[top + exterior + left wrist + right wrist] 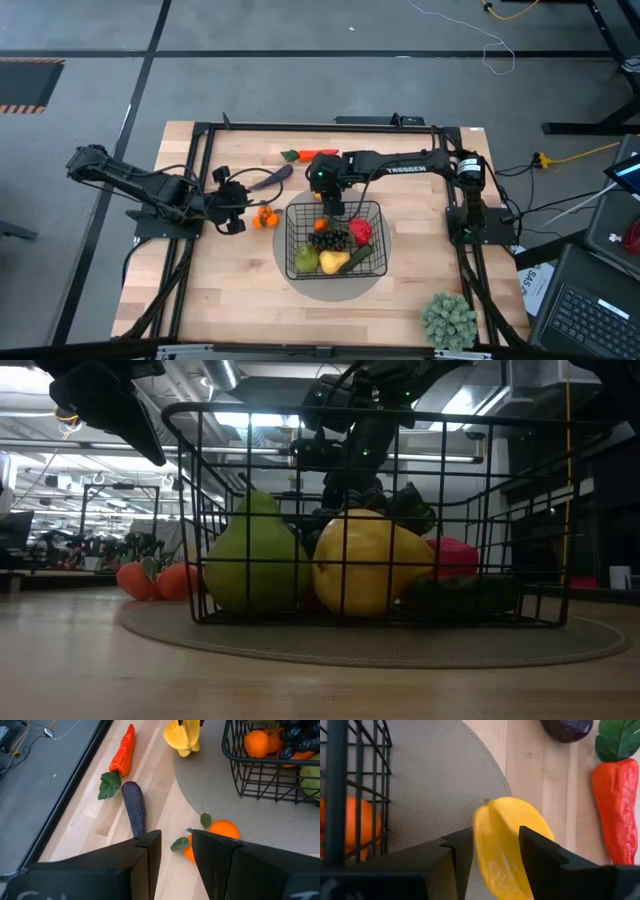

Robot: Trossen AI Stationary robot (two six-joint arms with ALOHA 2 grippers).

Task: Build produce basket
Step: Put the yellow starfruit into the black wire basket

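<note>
The black wire basket [335, 262] stands on a grey round mat [300, 290] and holds a green pear [255, 560], a yellow fruit [365, 565], grapes, a red pepper and a tangerine. My right gripper [328, 200] is at the basket's far left corner, part open above a yellow star fruit [505, 845]. My left gripper [175, 852] is open, raised above three leafy tangerines [215, 832] that lie on the table left of the mat. A purple eggplant [134, 807] and an orange carrot [124, 752] lie on the table beyond them. My right gripper holds its two fingers parted above the star fruit, coming from above and pointing down. The fruit is below the fingers at the mat's edge, as the left wrist view [182, 737] also shows. Whether its lower end rests on the mat, I cannot tell.
A bushy pale-green plant [448, 320] stands at the table's near right corner. A black frame [200, 130] runs round the table's edges. Bare wood shows in front of the mat and at the near left.
</note>
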